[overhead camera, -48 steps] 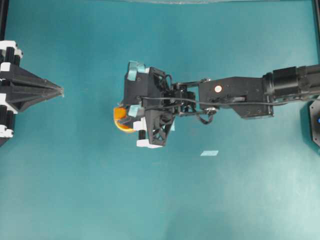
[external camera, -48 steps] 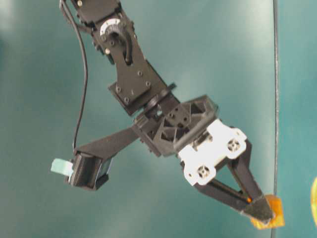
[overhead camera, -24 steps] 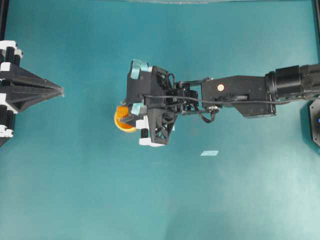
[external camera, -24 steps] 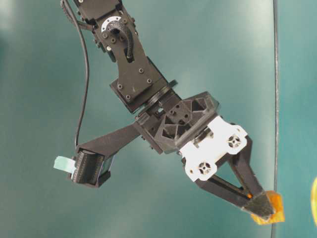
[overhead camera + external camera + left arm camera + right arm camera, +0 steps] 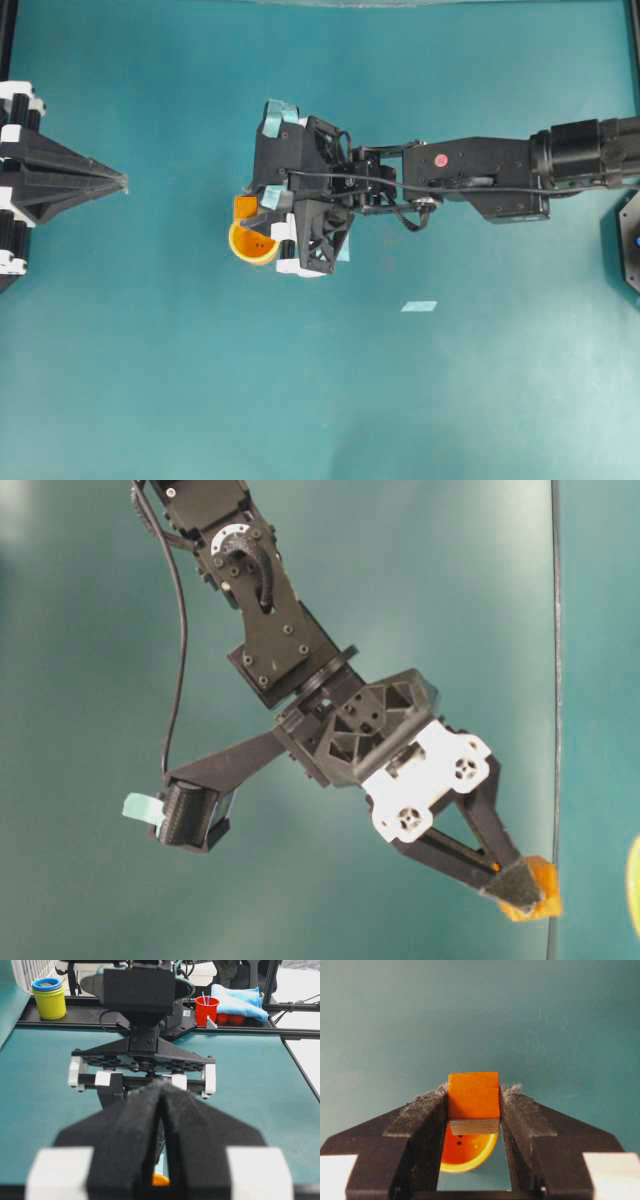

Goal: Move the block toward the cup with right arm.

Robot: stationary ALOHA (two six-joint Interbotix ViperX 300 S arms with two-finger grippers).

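My right gripper point(image 5: 473, 1102) is shut on the block point(image 5: 473, 1095), a small orange cube pinched between its two black fingers point(image 5: 420, 1120). Between those fingers, below the block, shows the cup point(image 5: 467, 1152), with its yellow rim and darker orange inside. From overhead the block point(image 5: 245, 207) sits at the tip of the right gripper point(image 5: 250, 206), just off the upper rim of the cup point(image 5: 250, 245). The table-level view shows the block point(image 5: 525, 892) held off the surface. My left gripper point(image 5: 105, 182) rests shut at the far left, holding nothing.
A pale tape scrap point(image 5: 419, 306) lies right of the cup. A black vertical edge point(image 5: 556, 680) runs beside the held block. Beyond the table's far end stand a yellow and blue cup stack point(image 5: 48, 997), a red cup point(image 5: 206, 1010) and a blue cloth point(image 5: 240, 997).
The right gripper has carried the block toward the top of the overhead view, uncovering more of the cup. The left arm has not moved.
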